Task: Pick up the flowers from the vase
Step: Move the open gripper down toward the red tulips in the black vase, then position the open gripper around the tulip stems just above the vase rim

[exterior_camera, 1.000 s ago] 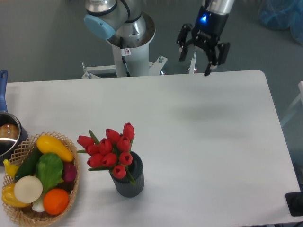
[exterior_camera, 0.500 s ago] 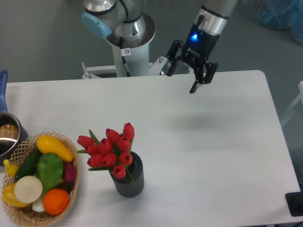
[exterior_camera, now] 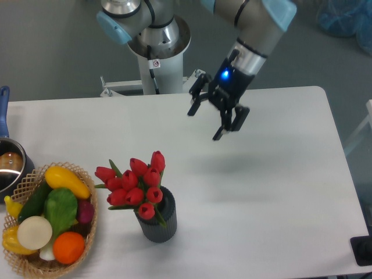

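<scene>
The flowers [exterior_camera: 135, 185], red tulips with green leaves, stand in the vase [exterior_camera: 157, 221], a small dark grey ribbed cylinder near the table's front, left of centre. My gripper [exterior_camera: 204, 124] hangs open above the table's middle, up and to the right of the bunch and well apart from it. Nothing is between its fingers.
A wicker basket [exterior_camera: 87, 248] of fruit and vegetables sits at the front left, close to the vase. A metal pot [exterior_camera: 10, 168] with a blue handle lies at the left edge. The arm's base [exterior_camera: 157, 55] stands behind the table's far edge.
The gripper has come down and to the left from beyond the far edge to over the table, closer to the flowers. It stays open. The flowers and vase have not moved.
</scene>
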Action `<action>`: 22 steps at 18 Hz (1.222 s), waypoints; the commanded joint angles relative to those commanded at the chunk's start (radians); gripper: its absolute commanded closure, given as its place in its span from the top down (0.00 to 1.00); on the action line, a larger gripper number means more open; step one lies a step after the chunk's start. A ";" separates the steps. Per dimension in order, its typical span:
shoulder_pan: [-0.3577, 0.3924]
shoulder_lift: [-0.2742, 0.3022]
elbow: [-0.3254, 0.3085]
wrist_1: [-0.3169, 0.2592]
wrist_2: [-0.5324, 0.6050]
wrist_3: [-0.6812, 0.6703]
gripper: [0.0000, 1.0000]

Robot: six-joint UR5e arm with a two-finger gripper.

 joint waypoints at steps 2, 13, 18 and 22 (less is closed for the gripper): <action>0.000 -0.009 0.002 0.003 -0.043 -0.023 1.00; -0.015 -0.121 0.015 0.060 -0.267 -0.094 1.00; -0.049 -0.184 0.064 0.098 -0.270 -0.117 1.00; -0.069 -0.201 0.081 0.130 -0.270 -0.141 1.00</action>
